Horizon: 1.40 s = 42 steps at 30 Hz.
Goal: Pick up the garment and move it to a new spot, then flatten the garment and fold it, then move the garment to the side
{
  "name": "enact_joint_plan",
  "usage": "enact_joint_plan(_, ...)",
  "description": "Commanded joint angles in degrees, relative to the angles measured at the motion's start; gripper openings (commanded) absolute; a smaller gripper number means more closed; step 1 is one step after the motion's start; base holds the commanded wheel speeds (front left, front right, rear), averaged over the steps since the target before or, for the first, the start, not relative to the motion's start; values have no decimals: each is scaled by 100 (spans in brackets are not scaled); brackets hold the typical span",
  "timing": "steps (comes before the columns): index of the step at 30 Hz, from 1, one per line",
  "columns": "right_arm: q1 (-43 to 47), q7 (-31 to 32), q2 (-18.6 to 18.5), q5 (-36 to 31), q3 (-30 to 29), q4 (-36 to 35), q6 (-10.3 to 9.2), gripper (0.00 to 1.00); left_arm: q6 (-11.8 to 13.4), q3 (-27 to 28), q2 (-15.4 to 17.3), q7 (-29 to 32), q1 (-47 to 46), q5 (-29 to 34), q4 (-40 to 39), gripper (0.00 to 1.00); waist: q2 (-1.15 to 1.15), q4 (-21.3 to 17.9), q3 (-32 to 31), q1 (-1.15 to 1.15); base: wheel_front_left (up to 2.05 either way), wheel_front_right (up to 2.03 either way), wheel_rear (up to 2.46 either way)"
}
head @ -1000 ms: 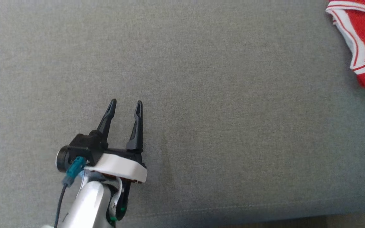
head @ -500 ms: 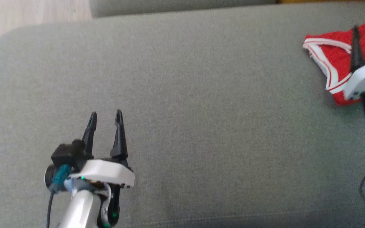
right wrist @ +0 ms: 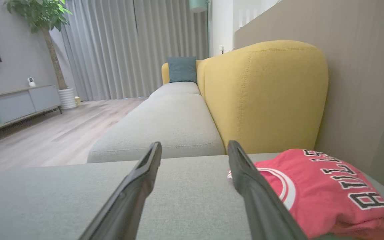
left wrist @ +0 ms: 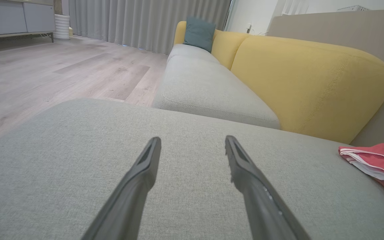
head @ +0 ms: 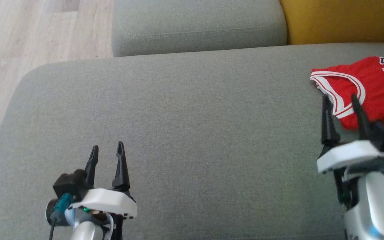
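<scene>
The garment (head: 375, 83) is a red jersey with white trim and black lettering, folded into a bundle at the far right of the grey sofa cushion (head: 192, 126). It also lies at the right edge of the left wrist view (left wrist: 378, 163) and at the lower right of the right wrist view (right wrist: 328, 190). My right gripper (head: 340, 98) is open just in front of the garment's near left corner, holding nothing. My left gripper (head: 107, 150) is open over the cushion's near left part, far from the garment.
A second grey seat cushion (head: 195, 23) adjoins at the back, with a yellow backrest (head: 338, 20) to its right. Wooden floor (head: 18, 50) lies past the cushion's left edge. A brown wall panel (right wrist: 362, 83) stands behind the garment.
The head camera has tilted up, bringing the sofa's far edge, floor and yellow backrest into view. My right gripper has come into the picture beside the garment. Both grippers stayed open.
</scene>
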Motion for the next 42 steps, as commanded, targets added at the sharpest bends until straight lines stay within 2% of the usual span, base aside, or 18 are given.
enact_joint_plan(1,-61,-113,36,155,255,-294,-4,100,-24,204,-5,-70,-159,56,-138,100,0,42,-25,1,0,0,0)
enact_joint_plan(14,1132,-557,39,593,737,-588,-4,100,-142,137,-5,-70,-2,189,126,100,0,210,-140,1,0,0,0)
enact_joint_plan(36,1232,-660,40,651,850,-338,-4,100,-159,65,-5,-70,113,314,64,100,0,257,-260,1,0,0,0)
enact_joint_plan(37,1341,-616,62,647,727,-159,0,0,-149,-80,1,1,241,250,271,0,0,256,-261,1,0,0,0)
enact_joint_plan(42,1536,-600,67,672,742,231,0,0,-148,-88,1,22,455,213,645,0,0,254,-263,1,0,0,0)
